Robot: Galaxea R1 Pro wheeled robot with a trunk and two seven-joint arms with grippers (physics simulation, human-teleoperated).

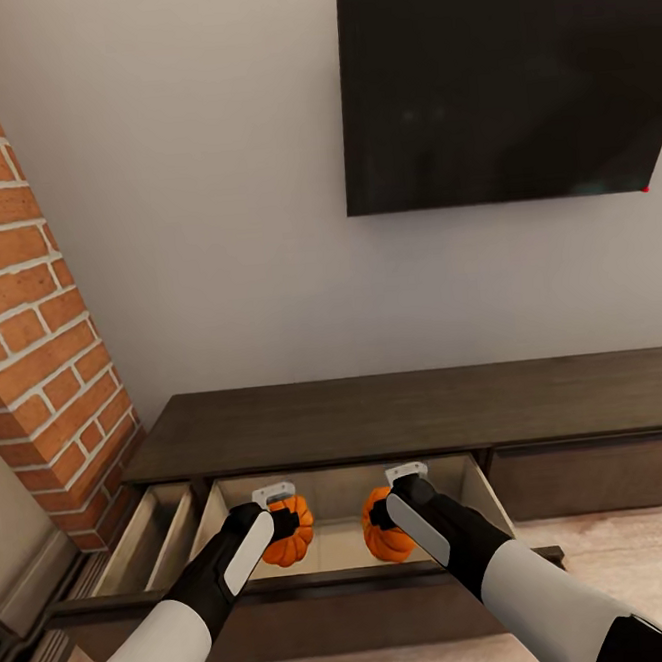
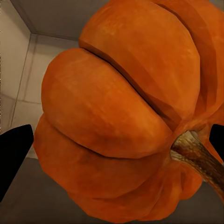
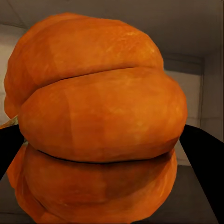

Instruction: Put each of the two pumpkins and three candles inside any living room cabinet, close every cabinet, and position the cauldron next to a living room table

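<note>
The long dark-brown cabinet (image 1: pixel 409 415) stands against the wall with its wide middle drawer (image 1: pixel 340 549) pulled out, showing a pale beige inside. Both small orange pumpkins hang over that drawer. My left gripper (image 1: pixel 284 524) is shut on the left pumpkin (image 1: pixel 294 535). In the left wrist view this pumpkin (image 2: pixel 121 107) sits between the dark fingers (image 2: pixel 14 154), its brown stem showing. My right gripper (image 1: pixel 383 517) is shut on the right pumpkin (image 1: pixel 387 539). The right wrist view has that pumpkin (image 3: pixel 98 121) ribbed side on between the fingertips (image 3: pixel 200 154).
A narrower drawer (image 1: pixel 149 543) at the cabinet's left end also stands open. To the right is a closed drawer front (image 1: pixel 599 473). A brick column (image 1: pixel 27 297) rises at the left and a dark television (image 1: pixel 499 75) hangs on the wall above. Pale wooden floor (image 1: pixel 632 556) lies at the right.
</note>
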